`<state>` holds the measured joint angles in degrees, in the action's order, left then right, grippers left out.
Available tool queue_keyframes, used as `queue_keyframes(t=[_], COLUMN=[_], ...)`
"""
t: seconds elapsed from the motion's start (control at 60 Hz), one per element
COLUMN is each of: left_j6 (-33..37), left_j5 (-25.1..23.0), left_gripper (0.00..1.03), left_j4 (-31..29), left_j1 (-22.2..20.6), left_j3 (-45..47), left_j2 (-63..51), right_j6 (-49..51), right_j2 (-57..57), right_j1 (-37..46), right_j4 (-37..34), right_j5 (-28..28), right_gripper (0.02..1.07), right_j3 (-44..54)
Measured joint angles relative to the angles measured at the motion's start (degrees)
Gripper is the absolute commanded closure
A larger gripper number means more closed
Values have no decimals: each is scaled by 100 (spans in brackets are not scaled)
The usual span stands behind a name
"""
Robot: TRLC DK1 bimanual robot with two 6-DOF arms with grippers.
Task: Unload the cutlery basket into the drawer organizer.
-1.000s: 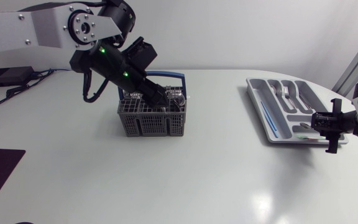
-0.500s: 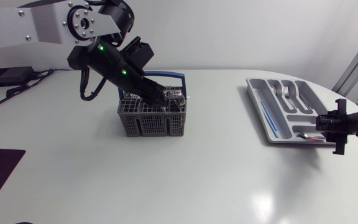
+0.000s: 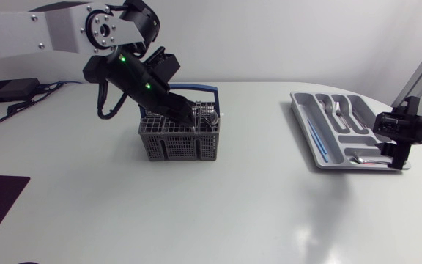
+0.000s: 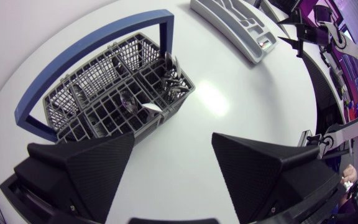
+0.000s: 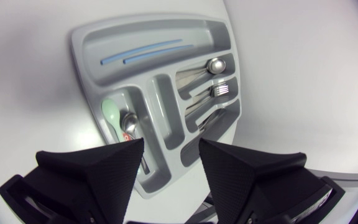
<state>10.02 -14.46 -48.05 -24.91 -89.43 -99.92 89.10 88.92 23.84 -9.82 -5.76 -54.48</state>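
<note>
Head view: the cutlery basket (image 3: 178, 139) stood left of centre with cutlery left in more than one compartment, and your left gripper (image 3: 195, 119) hung wide open just above it. Across the last second your right gripper (image 3: 400, 141), fingers spread and empty, drew back off the drawer organizer's (image 3: 303, 122) near end, suggesting a piece just delivered. The organizer lay close to the table's (image 3: 255, 198) right edge; bare tabletop separated it from the basket.

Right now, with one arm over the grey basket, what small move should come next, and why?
Probably the left gripper lowers onto the cutlery standing in the basket and closes. It is open and empty, and the right gripper, also empty, is at the organizer.
</note>
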Motion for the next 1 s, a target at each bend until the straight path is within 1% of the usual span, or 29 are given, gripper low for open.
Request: queue_keyframes(t=[0.117, 0.25, 0.517, 0.717, 0.783, 0.833, 1.0], left_j6=[-109, -173, -323, -409, -437, -455, -555], left_j5=[7, 146, 286, 302, 299, 302, 302], left_gripper=[16, 16, 16, 17, 17, 19, 19], left_j4=[-9, -9, -11, -11, -11, -11, -11], left_j1=[0, -28, -118, -118, -114, -107, -50], left_j3=[0, 0, 0, 0, 0, 0, 0], left_j2=[-59, -90, -136, -140, -140, -140, -140], right_j6=[-566, -1156, -2758, -3801, -4087, -4299, -4964], right_j2=[-323, -688, -1150, -1244, -1241, -1241, -1180], right_j1=[-389, -920, -2282, -3359, -3628, -3840, -4507], right_j4=[-295, -645, -1445, -1578, -1598, -1611, -1613], right_j5=[-2, 0, 15, 282, 299, 354, 479], right_gripper=[37, 37, 37, 37, 37, 37, 37], right_j3=[116, 269, 282, 184, 90, -2, -291])
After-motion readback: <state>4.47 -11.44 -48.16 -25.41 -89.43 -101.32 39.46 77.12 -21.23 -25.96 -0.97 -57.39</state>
